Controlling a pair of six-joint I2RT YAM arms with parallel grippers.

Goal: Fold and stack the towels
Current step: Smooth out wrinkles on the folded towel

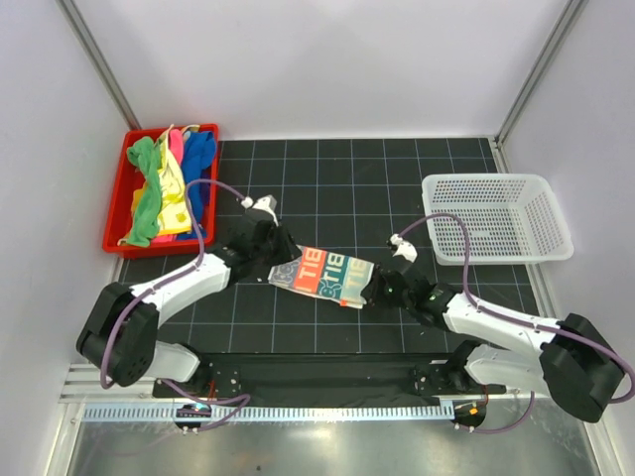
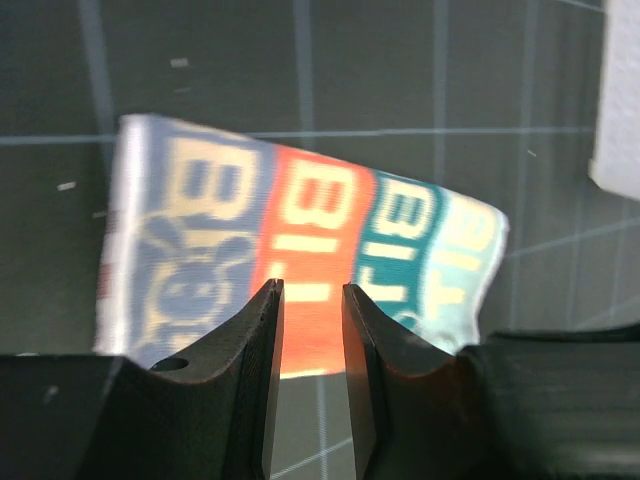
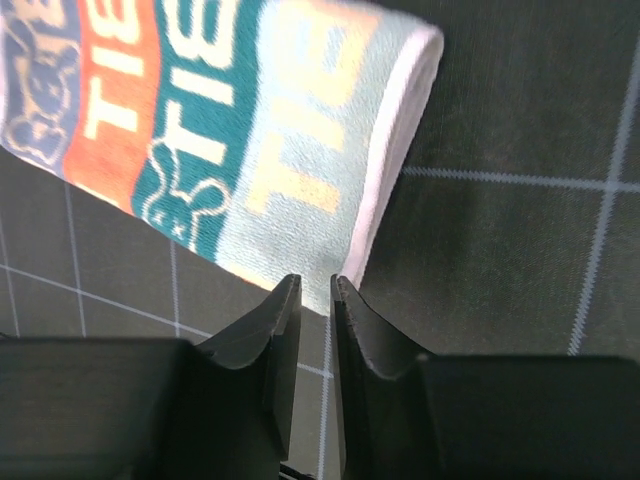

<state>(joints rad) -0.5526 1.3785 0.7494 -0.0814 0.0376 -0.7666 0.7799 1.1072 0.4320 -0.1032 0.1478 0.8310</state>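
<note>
A colour-banded towel (image 1: 325,275) printed with cream lettering lies folded in a long strip on the dark mat. My left gripper (image 1: 281,264) hovers at its left end and my right gripper (image 1: 370,291) at its right end. In the left wrist view the towel (image 2: 310,220) lies beyond my left gripper (image 2: 310,288), whose jaws stand apart with nothing between them. In the right wrist view my right gripper (image 3: 315,280) shows a narrow empty gap just short of the towel's (image 3: 200,130) near corner. More towels, green (image 1: 149,198), yellow (image 1: 175,206), blue (image 1: 201,164) and pink (image 1: 177,149), are heaped in the red bin.
The red bin (image 1: 113,220) stands at the back left of the gridded mat. A white mesh basket (image 1: 496,218) stands at the back right. White walls close in the table on three sides.
</note>
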